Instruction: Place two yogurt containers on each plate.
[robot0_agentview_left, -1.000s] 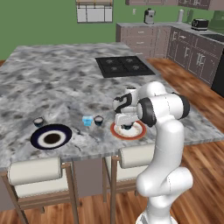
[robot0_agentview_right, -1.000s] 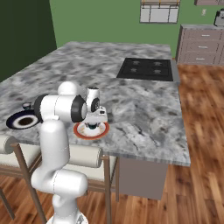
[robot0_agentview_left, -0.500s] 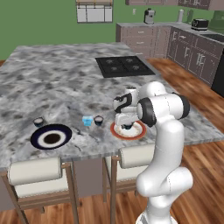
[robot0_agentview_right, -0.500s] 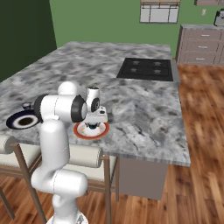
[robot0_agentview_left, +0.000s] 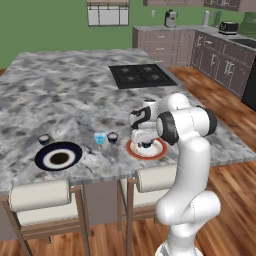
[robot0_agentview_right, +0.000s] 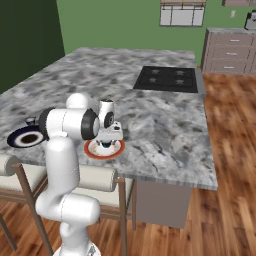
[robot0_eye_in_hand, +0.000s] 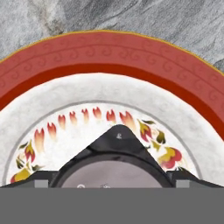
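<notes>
Here my claw (robot0_agentview_left: 145, 143) stands spread over a dark cup (robot0_eye_in_hand: 114, 168) sitting on the red-rimmed plate (robot0_agentview_left: 159, 150). Grey marble counter (robot0_agentview_left: 75, 90), black cooktop (robot0_agentview_left: 142, 75), green walls, wood floor; navy plate (robot0_agentview_left: 58, 155) well left.

Evenly and brightly lit, flat rendered light with no glare. Soft, faint shadows only: under the counter (robot0_agentview_left: 75, 95) overhang and beneath the arm (robot0_agentview_left: 187, 150). Sharp enough in both base views, though coarse and slightly pixelated. Close and softened in the hand view, the red-rimmed plate (robot0_eye_in_hand: 109, 57) pattern smeared, no edge distortion.
</notes>
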